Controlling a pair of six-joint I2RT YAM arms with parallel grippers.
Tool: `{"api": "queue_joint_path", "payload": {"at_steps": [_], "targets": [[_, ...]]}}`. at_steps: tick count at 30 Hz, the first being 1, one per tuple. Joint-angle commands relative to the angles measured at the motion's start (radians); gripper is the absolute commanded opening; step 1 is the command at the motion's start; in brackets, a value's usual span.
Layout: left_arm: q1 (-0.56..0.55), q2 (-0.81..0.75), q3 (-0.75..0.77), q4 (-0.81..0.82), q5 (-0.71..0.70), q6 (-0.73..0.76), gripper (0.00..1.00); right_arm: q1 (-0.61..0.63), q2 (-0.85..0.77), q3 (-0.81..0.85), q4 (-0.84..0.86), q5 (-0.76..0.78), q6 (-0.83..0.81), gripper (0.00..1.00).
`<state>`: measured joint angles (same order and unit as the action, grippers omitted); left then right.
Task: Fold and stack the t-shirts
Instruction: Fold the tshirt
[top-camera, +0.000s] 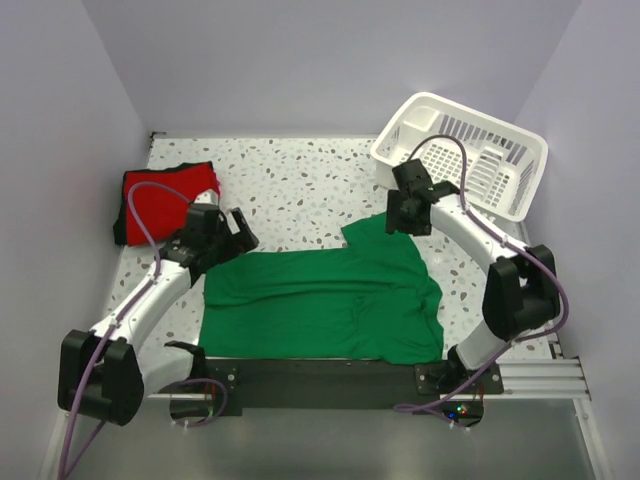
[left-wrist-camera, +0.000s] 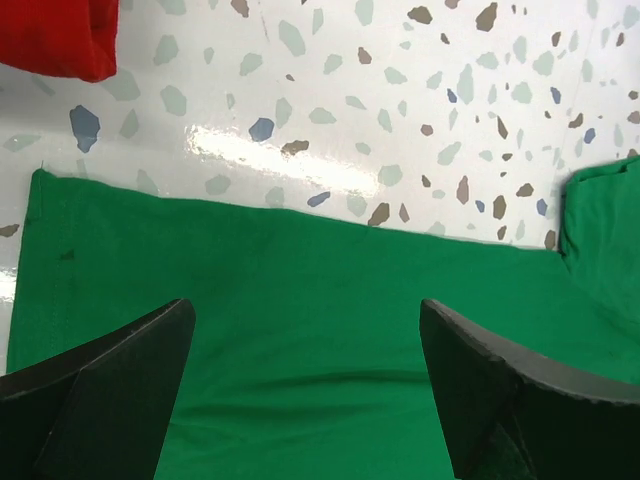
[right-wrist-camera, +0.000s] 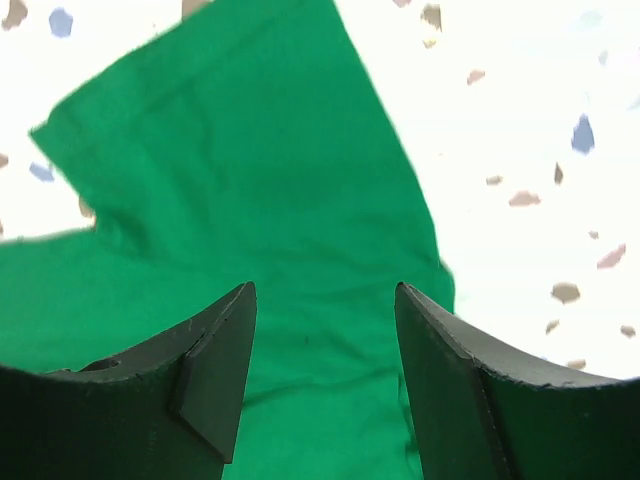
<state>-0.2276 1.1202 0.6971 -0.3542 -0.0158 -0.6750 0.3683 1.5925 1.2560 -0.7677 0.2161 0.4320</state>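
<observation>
We can read no text, label, brand, number or sign anywhere in these views. The green t-shirt (top-camera: 320, 305), the red t-shirt (top-camera: 165, 195) and the white basket (top-camera: 505, 170) all show plain, unmarked surfaces to us.

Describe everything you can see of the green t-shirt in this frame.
The green t-shirt is bright, soft-looking cloth, lying unfolded and mostly flat on the speckled table near its front edge. Its straight hem points left; one sleeve sticks out at far right, where the cloth is rumpled. The left gripper and right gripper hang open over it, gripping nothing. The red t-shirt lies apart.
</observation>
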Motion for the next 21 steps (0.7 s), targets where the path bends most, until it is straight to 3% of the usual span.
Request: {"api": "queue_joint_path", "payload": {"at_steps": [1,9,21], "targets": [[-0.003,0.032,0.047,0.034,-0.032,0.029,1.00,-0.025,0.090,0.019,0.180,0.045,-0.065,0.61],[-0.003,0.067,0.079,0.052,-0.069,0.049,1.00,-0.038,0.268,0.076,0.396,-0.017,-0.119,0.60],[-0.001,0.124,0.096,0.073,-0.076,0.069,1.00,-0.035,0.379,0.092,0.557,0.088,-0.137,0.60]]}}
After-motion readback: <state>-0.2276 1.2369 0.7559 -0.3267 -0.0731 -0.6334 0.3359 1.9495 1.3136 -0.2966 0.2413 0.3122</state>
